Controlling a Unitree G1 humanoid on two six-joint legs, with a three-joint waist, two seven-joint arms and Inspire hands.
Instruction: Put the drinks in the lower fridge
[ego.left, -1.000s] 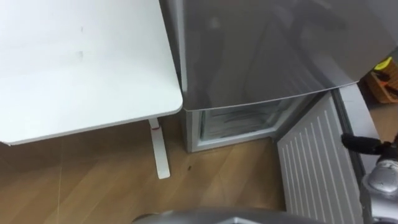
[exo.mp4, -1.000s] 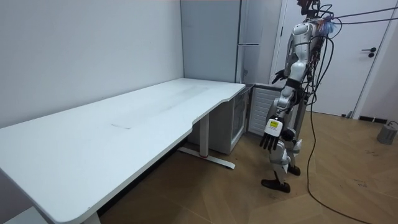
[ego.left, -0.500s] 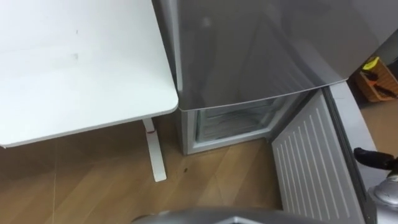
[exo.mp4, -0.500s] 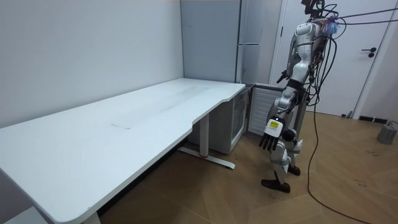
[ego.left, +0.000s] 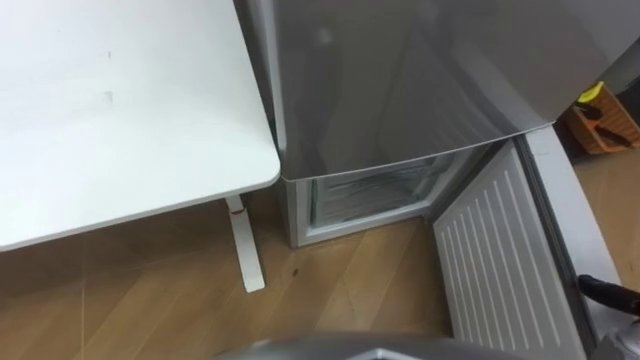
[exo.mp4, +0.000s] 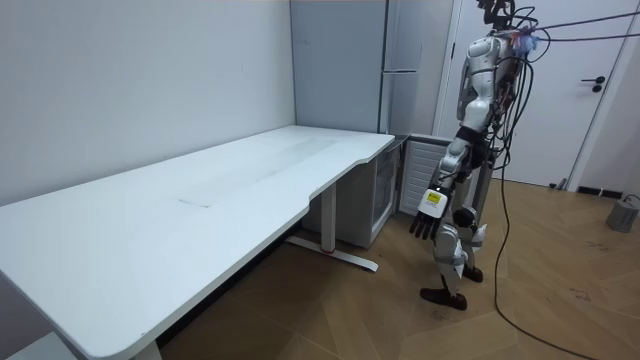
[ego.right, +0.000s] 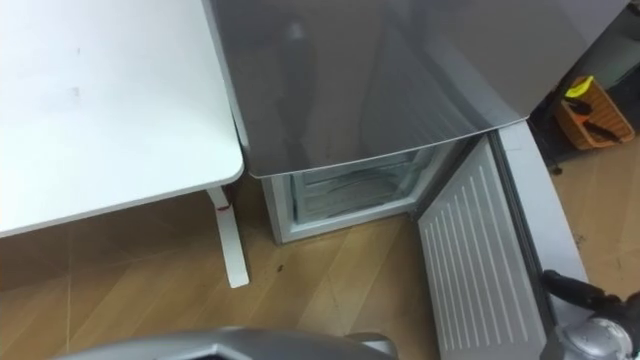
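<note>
The tall grey fridge (ego.left: 400, 80) stands straight ahead of me, against the white table's right end. Its lower compartment (ego.left: 370, 195) is open and shows pale clear shelves inside. The lower door (ego.left: 495, 260), ribbed white on its inner face, is swung out to my right. A dark part of my right hand (ego.right: 568, 289) pokes in at the lower right corner, beside that door's edge. My left hand (exo.mp4: 432, 205) hangs at my side with relaxed fingers pointing down and nothing in it. The room view has me standing upright in front of the fridge (exo.mp4: 400, 110).
The white table (ego.left: 120, 110) fills my left, with its white leg (ego.left: 243, 250) on the wooden floor (ego.left: 150, 300). An orange box (ego.left: 600, 118) of tools sits past the fridge on the right. A white room door (exo.mp4: 570, 90) is behind me.
My right hand has sunk toward the lower right corner; in the room view it has drawn back from the fridge. The eye view has shifted slightly. My left hand swung a little forward.
</note>
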